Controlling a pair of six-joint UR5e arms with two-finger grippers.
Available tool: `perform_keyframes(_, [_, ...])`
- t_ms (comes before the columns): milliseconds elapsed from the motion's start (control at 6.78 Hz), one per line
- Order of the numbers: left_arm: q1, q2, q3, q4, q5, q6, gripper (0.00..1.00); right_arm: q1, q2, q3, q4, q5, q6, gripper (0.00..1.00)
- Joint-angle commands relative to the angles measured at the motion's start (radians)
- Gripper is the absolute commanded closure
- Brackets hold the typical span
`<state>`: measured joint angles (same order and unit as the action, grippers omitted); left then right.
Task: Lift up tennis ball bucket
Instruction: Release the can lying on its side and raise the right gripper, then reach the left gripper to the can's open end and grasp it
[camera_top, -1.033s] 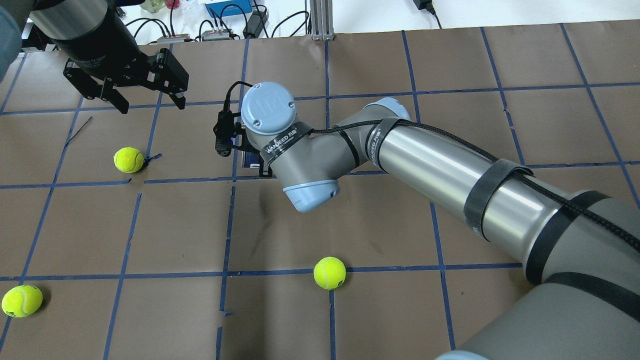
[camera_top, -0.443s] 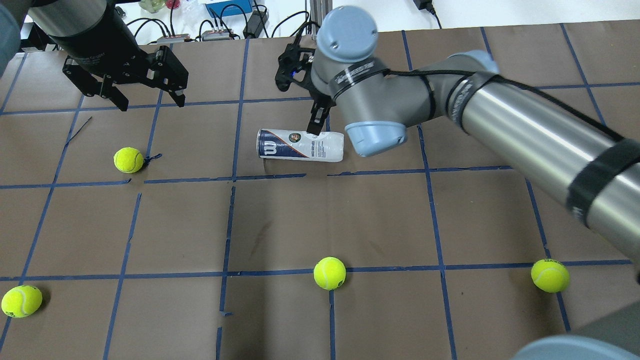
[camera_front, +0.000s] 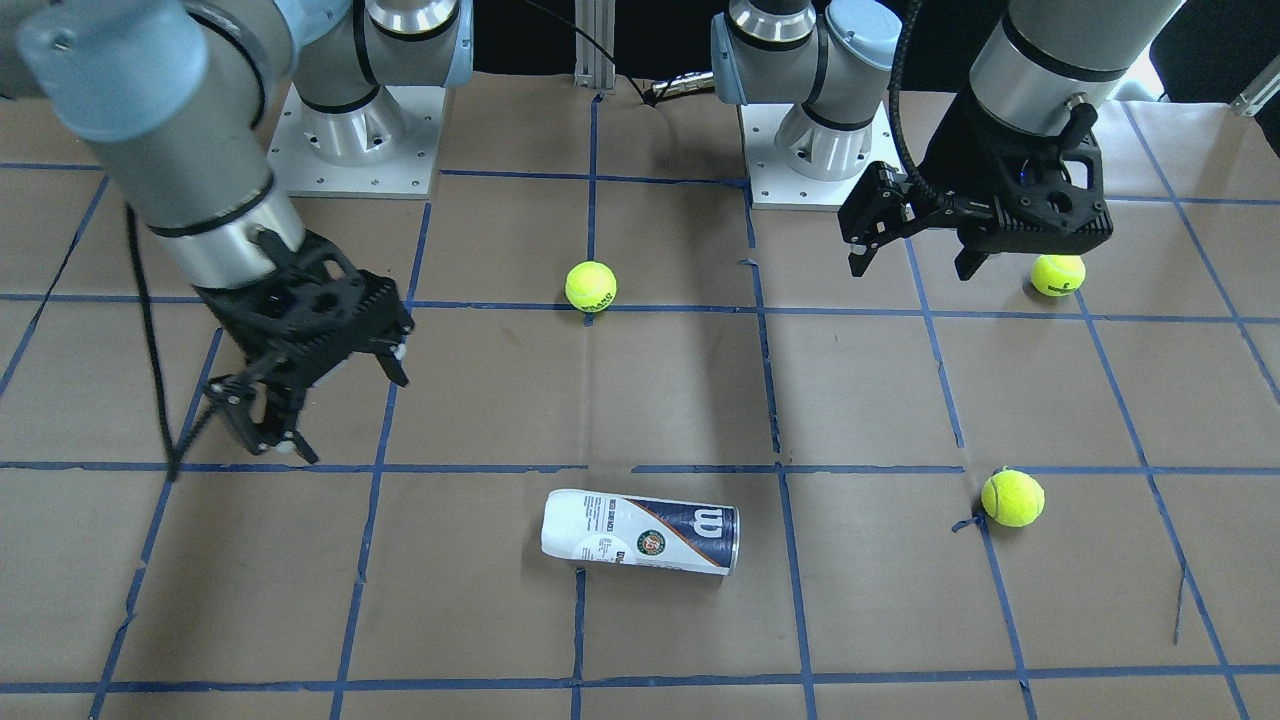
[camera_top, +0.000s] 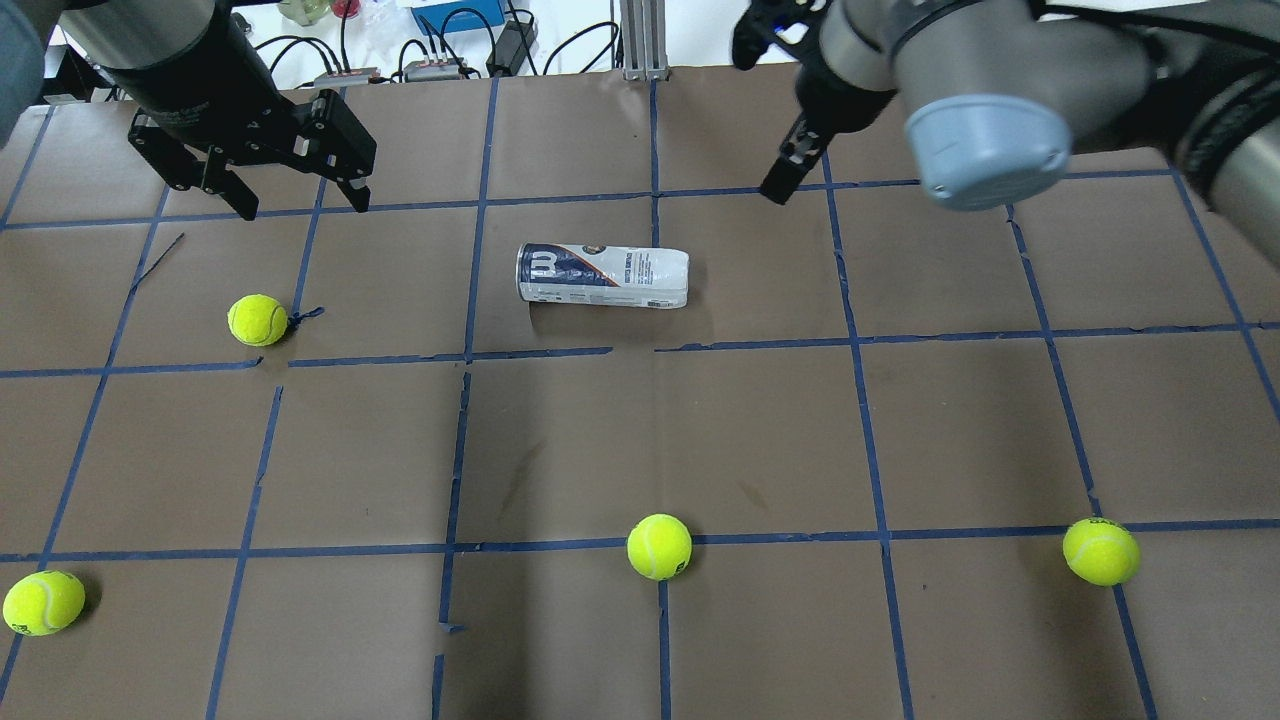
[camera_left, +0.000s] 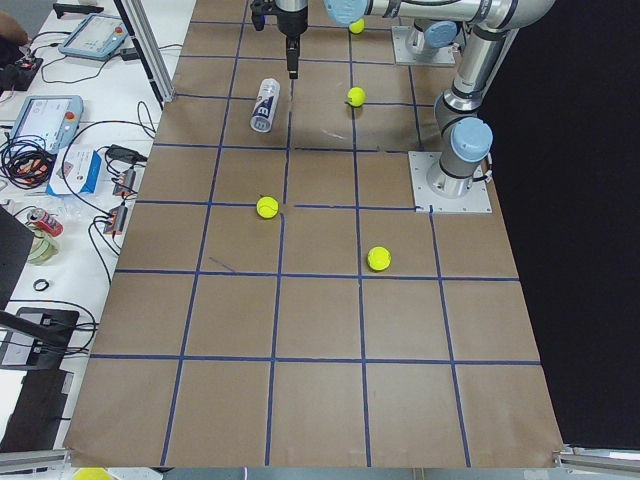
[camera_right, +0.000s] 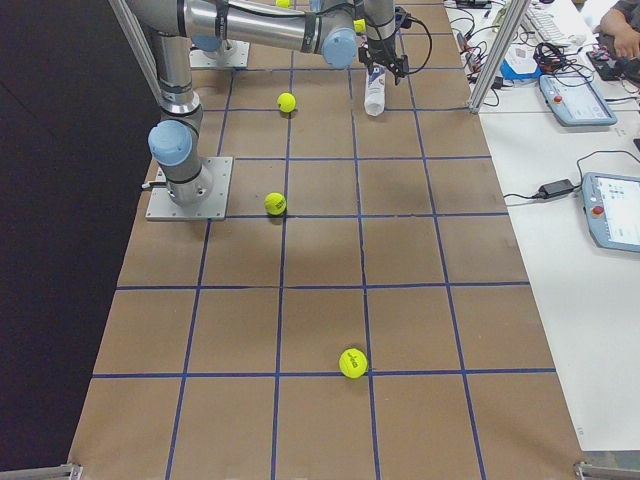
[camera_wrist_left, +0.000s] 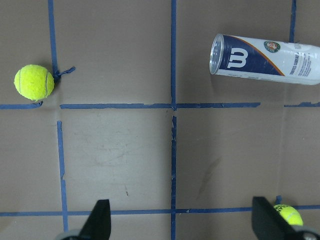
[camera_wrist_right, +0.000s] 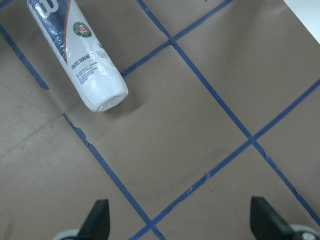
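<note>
The tennis ball bucket (camera_top: 603, 277) is a clear can with a white and navy label. It lies on its side on the brown table, touched by neither gripper. It also shows in the front view (camera_front: 640, 531), the left wrist view (camera_wrist_left: 265, 59) and the right wrist view (camera_wrist_right: 77, 57). My left gripper (camera_top: 300, 205) hangs open and empty over the far left, well left of the can. My right gripper (camera_front: 345, 415) is open and empty, raised to the can's far right. In the overhead view only one of its fingers (camera_top: 783, 178) shows.
Several loose yellow-green tennis balls lie on the table: one left of the can (camera_top: 257, 319), one front centre (camera_top: 659, 546), one front right (camera_top: 1100, 551), one front left (camera_top: 43, 602). Cables and boxes (camera_top: 440, 40) sit beyond the far edge.
My right arm has lifted off the can and swung away to the far right, uncovering it. The can has shifted slightly toward the far edge. The left arm has not moved.
</note>
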<state>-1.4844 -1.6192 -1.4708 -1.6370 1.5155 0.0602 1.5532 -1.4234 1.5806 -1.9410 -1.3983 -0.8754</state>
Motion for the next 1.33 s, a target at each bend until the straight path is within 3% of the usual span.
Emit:
perform_keyframes(0, [0.085,-0.132,0.027,0.028,-0.061,0.045,0.0,-0.061,-0.165,0.002,0.266,-0.005,0.092,0.0])
perform_keyframes(148, [0.081,-0.225,0.073,0.046,-0.075,0.058,0.02,-0.097,-0.198,0.001,0.395,-0.043,0.251,0.0])
perform_keyframes(295, [0.088,-0.254,0.07,0.048,-0.227,0.107,0.02,-0.129,-0.207,-0.001,0.434,-0.08,0.342,0.0])
perform_keyframes(443, [0.092,-0.299,0.043,0.074,-0.277,0.14,0.02,-0.133,-0.218,-0.014,0.441,-0.082,0.374,0.0])
perform_keyframes(738, [0.092,-0.427,-0.072,0.376,-0.427,0.168,0.01,-0.139,-0.242,-0.01,0.451,-0.143,0.383,0.0])
perform_keyframes(885, [0.092,-0.474,-0.072,0.396,-0.454,0.171,0.01,-0.139,-0.244,-0.01,0.476,-0.148,0.441,0.0])
perform_keyframes(1033, [0.092,-0.525,-0.071,0.407,-0.545,0.174,0.01,-0.134,-0.247,-0.011,0.484,-0.148,0.539,0.0])
perform_keyframes(1180, [0.087,-0.554,-0.077,0.428,-0.555,0.17,0.01,-0.133,-0.25,-0.013,0.487,-0.149,0.614,0.0])
